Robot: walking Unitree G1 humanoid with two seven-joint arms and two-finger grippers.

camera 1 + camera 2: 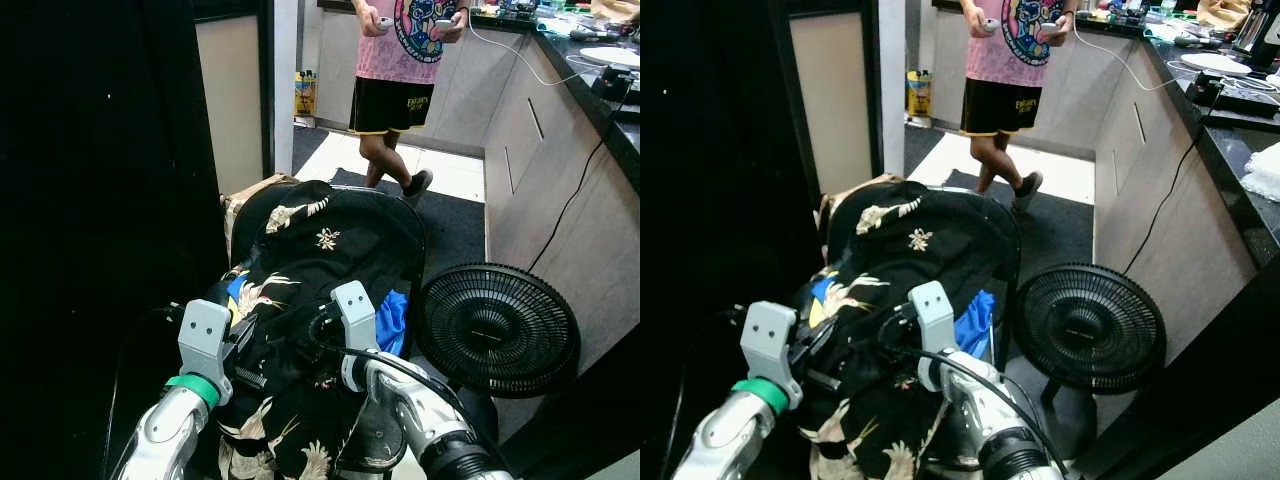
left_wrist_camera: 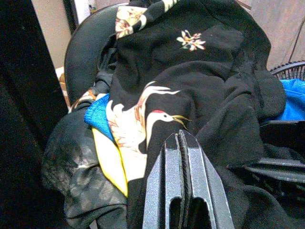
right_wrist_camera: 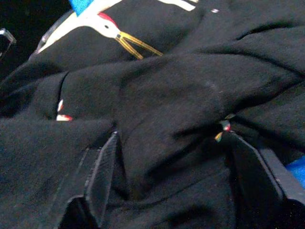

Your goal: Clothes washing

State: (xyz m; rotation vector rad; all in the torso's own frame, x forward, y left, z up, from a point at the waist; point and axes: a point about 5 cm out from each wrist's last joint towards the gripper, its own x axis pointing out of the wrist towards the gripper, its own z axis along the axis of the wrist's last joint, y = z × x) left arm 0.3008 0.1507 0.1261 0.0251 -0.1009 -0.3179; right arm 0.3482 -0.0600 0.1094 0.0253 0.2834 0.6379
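Right end effector (image 3: 167, 162) wide open astride black garment (image 3: 167, 95) fold

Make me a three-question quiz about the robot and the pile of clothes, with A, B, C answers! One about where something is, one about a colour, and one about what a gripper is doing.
1. Where does the black fan stand?
A. on the floor, on the robot's right of the chair with the clothes
B. on the counter
C. on the chair

2. What colour is the cloth peeking out from under the black crane-print shirt?
A. red
B. blue
C. white

3. How are the left gripper fingers?
A. spread wide
B. pressed together
C. holding a sock

Answers: 1 A, the fan sits low beside the chair. 2 B, bright blue shows at the shirt's edge. 3 B, the left wrist view shows the two fingers closed together above the shirt, with nothing between them.
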